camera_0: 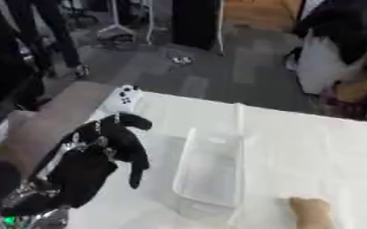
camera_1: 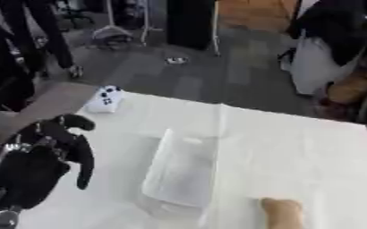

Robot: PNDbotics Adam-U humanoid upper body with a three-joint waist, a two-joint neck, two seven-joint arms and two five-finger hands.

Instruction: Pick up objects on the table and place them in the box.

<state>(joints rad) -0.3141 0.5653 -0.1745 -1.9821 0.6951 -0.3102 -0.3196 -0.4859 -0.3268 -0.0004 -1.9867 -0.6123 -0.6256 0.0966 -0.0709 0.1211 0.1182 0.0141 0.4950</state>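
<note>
Left hand (camera_0: pixel 112 147) is hanging empty, fingers relaxed and drooping, between the white controller (camera_0: pixel 125 98) lying at the far left table corner and the clear box (camera_0: pixel 210 172) mid-table — advisable: reaching up over the controller, closing squarely — tan object (camera_0: pixel 312 212) waiting near front edge.

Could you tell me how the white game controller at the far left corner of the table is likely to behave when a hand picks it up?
The white game controller looks like rigid plastic, so it probably keeps its shape. Its rounded, smooth shell may slip between fingers. It lies flat near the table edge, so a push could slide it off.
</note>
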